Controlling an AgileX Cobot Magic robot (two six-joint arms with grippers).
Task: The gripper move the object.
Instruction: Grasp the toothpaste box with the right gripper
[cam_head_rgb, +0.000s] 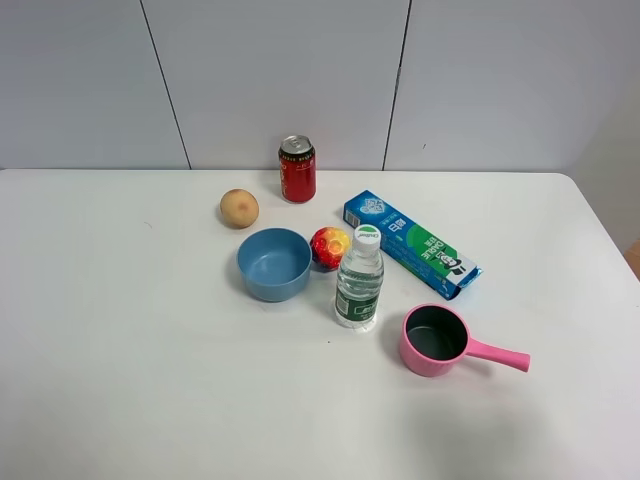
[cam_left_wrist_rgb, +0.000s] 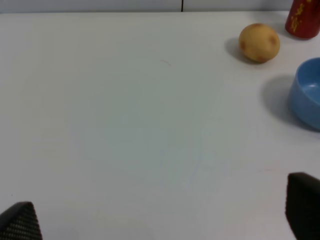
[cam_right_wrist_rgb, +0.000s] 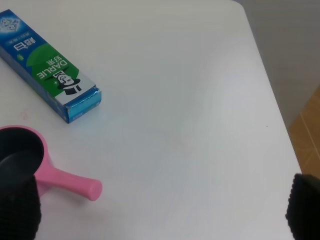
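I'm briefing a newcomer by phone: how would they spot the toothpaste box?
On the white table, look right of centre, beyond the pink pot. The toothpaste box lies flat there, the only long blue-and-green carton among round things.

White bench (cam_head_rgb: 120, 350); blue and green toothpaste box (cam_head_rgb: 411, 244) with white lettering; red can (cam_head_rgb: 297, 172); blue bowl (cam_head_rgb: 274, 264); pink saucepan (cam_head_rgb: 436, 340), dark inside; clear bottle (cam_head_rgb: 359, 282) with green label; tan fruit (cam_head_rgb: 239, 208); red-and-yellow ball (cam_head_rgb: 329, 247)

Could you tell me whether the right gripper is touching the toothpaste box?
Apart: the right wrist view shows bare table between the right gripper and the toothpaste box.
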